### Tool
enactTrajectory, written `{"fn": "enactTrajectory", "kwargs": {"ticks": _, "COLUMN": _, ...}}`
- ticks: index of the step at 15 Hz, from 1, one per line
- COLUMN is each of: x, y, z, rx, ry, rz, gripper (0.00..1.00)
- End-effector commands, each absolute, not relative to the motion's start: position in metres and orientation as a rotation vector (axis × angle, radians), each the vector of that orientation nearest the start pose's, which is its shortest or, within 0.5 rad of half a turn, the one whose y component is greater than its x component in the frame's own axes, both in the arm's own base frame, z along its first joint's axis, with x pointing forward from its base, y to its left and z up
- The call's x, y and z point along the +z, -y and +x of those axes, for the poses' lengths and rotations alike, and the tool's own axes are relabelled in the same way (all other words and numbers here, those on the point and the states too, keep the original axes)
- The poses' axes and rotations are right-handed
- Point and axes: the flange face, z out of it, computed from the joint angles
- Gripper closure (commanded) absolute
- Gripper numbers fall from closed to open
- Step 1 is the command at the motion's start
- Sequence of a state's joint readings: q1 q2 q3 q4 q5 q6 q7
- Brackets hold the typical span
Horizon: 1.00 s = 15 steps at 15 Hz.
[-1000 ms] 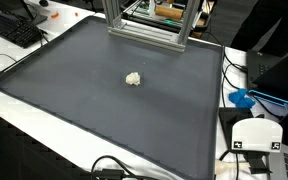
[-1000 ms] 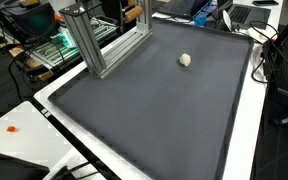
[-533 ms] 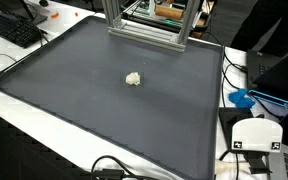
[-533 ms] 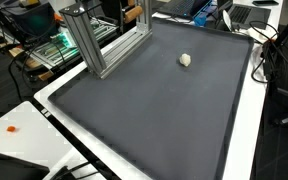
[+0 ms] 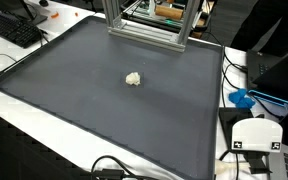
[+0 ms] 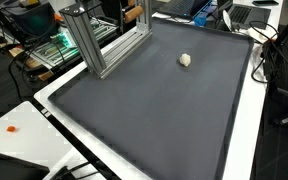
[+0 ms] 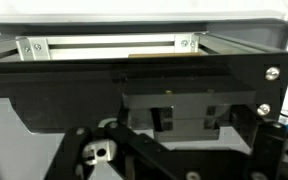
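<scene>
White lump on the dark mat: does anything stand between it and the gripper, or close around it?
Nothing visible does. In both exterior views the white lump lies alone on the dark mat. The aluminium frame stands at the mat's edge, apart from it.

The pale lump (image 5: pixel 133 78) on the dark mat (image 5: pixel 74 100) is too small in both exterior views to tell what it is. The aluminium frame (image 5: pixel 144 28) behind it is cut off by the top edge. In the wrist view the gripper (image 7: pixel 144 160) shows only as dark linkages cut off by the lower edge, so how its jaws stand cannot be told.
</scene>
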<state>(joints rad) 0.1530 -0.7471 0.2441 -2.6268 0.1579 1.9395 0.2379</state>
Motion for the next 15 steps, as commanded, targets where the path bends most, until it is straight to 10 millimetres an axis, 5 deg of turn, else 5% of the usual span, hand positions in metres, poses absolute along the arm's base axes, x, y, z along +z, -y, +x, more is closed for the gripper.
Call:
{"fn": "enactTrajectory", "kwargs": {"ticks": 1, "x": 0.468, "y": -0.145, "z": 0.293, "rx": -0.080, "ry": 0.044, "rz": -3.133, "gripper": 0.00}}
{"fn": "enactTrajectory", "kwargs": {"ticks": 15, "x": 0.463, "y": -0.159, "z": 0.291, "rx": -0.074, "ry": 0.040, "rz": -3.140, "gripper": 0.00}}
